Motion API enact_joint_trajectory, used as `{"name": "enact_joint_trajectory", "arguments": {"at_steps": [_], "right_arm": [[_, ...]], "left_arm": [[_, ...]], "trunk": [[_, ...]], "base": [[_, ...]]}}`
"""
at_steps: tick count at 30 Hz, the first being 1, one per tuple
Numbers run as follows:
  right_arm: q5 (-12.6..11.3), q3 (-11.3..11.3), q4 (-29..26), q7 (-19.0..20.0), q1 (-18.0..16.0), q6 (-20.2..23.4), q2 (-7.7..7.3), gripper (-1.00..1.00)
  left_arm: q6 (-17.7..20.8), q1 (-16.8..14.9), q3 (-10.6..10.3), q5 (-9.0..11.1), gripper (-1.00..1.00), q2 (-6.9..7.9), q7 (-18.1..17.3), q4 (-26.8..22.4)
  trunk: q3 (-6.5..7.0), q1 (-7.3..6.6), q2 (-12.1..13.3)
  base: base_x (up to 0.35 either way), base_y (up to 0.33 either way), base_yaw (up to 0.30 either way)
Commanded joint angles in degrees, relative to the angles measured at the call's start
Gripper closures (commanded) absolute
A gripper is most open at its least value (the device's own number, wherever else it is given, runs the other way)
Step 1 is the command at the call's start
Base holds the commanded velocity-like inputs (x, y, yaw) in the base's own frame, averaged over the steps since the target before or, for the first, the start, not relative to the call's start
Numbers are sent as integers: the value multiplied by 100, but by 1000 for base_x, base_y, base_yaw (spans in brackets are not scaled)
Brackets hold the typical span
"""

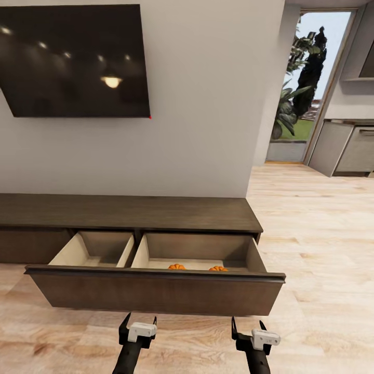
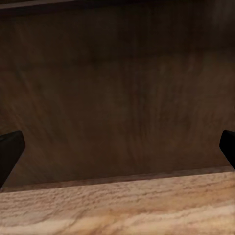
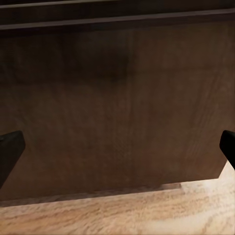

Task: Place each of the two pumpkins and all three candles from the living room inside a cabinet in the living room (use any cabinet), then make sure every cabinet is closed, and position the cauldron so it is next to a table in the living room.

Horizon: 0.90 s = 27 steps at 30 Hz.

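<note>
Head view: 2 pumpkins [image 1: 176,266] half-hidden behind drawer front [image 1: 156,293], both tools [image 1: 138,322] [image 1: 248,325] spread, empty.

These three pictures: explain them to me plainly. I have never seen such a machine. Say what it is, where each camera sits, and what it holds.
It is a simulated two-armed wheeled robot. The large picture comes from its head, looking down at its left gripper and right gripper, both open and empty. Before them stands a long dark cabinet with its drawer pulled out; two orange pumpkins lie in the right compartment. The other two pictures come from cameras on each wrist, looking past the black fingertips at the drawer's front.
</note>
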Motion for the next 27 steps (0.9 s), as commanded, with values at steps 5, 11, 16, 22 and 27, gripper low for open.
{"name": "enact_joint_trajectory", "arguments": {"at_steps": [5, 11, 16, 22, 27], "right_arm": [[-25, 44, 6, -60, -6, -17, 1, -100], [-11, 67, 1, -66, -6, -30, 2, -100], [2, 77, 4, -67, -6, -32, 2, -100], [8, 81, 6, -65, -6, -29, 2, -100], [9, 82, 8, -67, -6, -28, -13, -100]], "left_arm": [[-19, -5, -51, 40, -100, 6, 29, 4], [-19, -5, -51, 47, -100, 8, 28, 1], [-19, -5, -51, 48, -100, 8, 29, 1], [-19, -5, -51, 49, -100, 15, 27, -5], [-19, -5, -51, 49, -100, 16, 29, -10]], "trunk": [[-5, -1, -2], [-5, -1, -2], [-77, 87, -163], [-113, 131, -243], [-194, 177, -320]], "base": [[0, 0, 0], [0, 0, 0], [0, 0, 0], [0, 0, 0], [0, 0, 0]]}}
